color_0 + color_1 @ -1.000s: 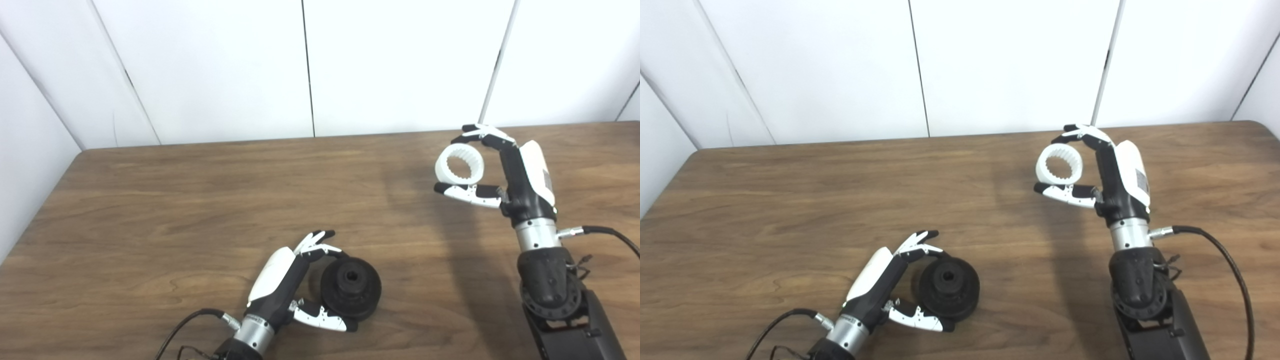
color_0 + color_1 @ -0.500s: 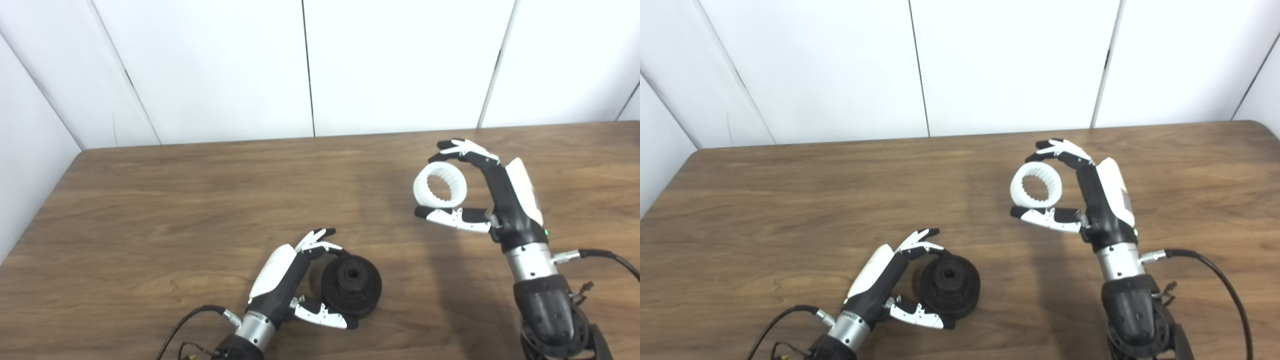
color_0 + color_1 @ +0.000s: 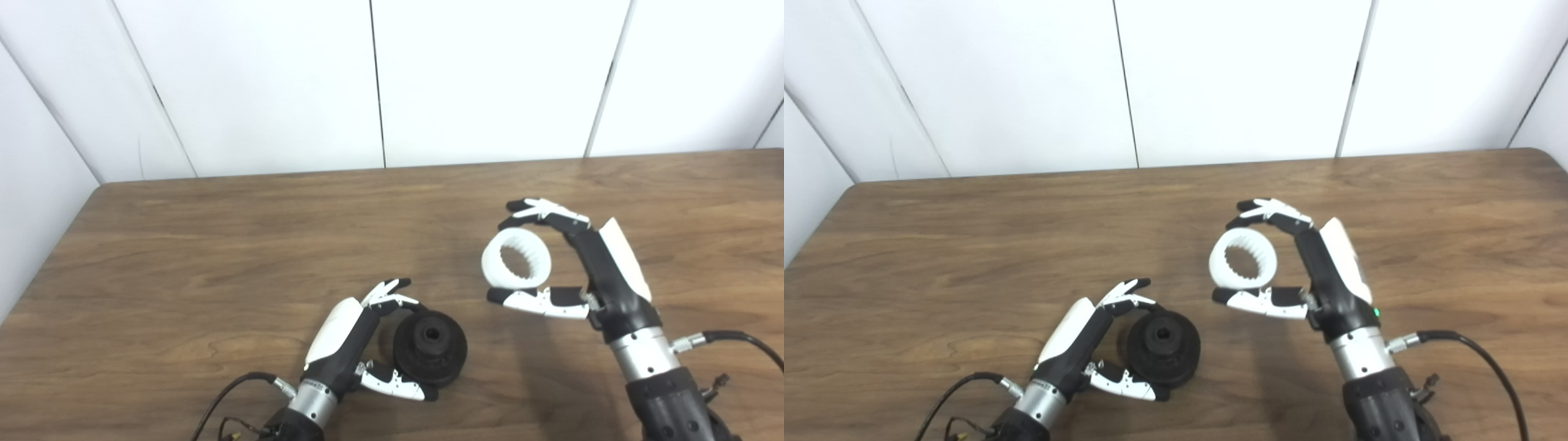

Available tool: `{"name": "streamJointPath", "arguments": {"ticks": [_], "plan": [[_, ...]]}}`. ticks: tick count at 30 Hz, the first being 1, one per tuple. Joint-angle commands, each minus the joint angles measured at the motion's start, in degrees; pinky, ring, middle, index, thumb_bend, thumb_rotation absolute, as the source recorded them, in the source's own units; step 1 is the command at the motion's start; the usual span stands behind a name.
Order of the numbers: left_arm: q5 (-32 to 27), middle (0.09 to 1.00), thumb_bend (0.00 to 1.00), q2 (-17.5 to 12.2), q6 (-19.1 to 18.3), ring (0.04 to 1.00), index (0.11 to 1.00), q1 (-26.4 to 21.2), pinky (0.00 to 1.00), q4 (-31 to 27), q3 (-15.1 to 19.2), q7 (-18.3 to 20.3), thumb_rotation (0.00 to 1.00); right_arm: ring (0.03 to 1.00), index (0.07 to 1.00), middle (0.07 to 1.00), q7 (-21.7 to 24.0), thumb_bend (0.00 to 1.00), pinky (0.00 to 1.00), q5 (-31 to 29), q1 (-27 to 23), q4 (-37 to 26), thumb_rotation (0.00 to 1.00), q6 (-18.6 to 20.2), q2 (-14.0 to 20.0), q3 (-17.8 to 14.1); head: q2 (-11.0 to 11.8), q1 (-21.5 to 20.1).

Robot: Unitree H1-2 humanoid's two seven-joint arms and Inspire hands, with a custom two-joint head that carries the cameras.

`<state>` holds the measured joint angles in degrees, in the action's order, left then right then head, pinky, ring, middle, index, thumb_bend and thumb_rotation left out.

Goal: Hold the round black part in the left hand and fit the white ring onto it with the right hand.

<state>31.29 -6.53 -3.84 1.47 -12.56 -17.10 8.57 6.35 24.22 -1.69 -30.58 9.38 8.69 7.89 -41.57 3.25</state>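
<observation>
We count one black part (image 3: pixel 430 348) on the table (image 3: pixel 184 257), clasped by our left hand (image 3: pixel 361 343). One white ring (image 3: pixel 516 263) sits pinched in our right hand (image 3: pixel 582 269), above the table.

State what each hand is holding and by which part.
The right hand holds the white ring by its outer rim, fingers above, thumb below. The left hand grips the round black part by its edge on the table.
</observation>
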Motion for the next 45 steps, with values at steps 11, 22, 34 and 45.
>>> {"name": "streamJointPath", "arguments": {"ticks": [11,22,34,45], "plan": [[0.38,0.94,0.91,0.34,-0.82,0.975,0.582,-0.89,0.9,0.88,-0.27,-0.14,0.18,0.842,0.483,0.777,1.21,0.52,0.81,-0.58,2.3,-2.67,0.14,-2.79,-1.83,4.25,-0.68,-0.05],[1.18,0.938,0.91,0.58,-1.09,0.971,0.586,-0.86,0.89,0.43,-1.01,0.0,0.19,0.844,0.483,0.78,2.34,0.52,0.77,0.3,4.37,-0.93,0.14,-2.89,-2.31,8.72,-1.04,0.34],[1.47,0.937,0.91,0.86,-1.13,0.97,0.587,-0.89,0.9,0.43,-1.21,-0.25,0.21,0.841,0.483,0.781,1.88,0.52,0.78,1.98,3.66,1.92,0.14,-3.12,-2.65,10.75,-1.24,0.59],[1.47,0.938,0.92,1.1,-1.23,0.968,0.586,-0.74,0.89,-0.03,-1.26,-0.12,0.23,0.851,0.483,0.784,1.61,0.52,0.82,1.93,2.91,3.77,0.14,-2.95,-3.18,11.03,-1.64,0.97]]}}
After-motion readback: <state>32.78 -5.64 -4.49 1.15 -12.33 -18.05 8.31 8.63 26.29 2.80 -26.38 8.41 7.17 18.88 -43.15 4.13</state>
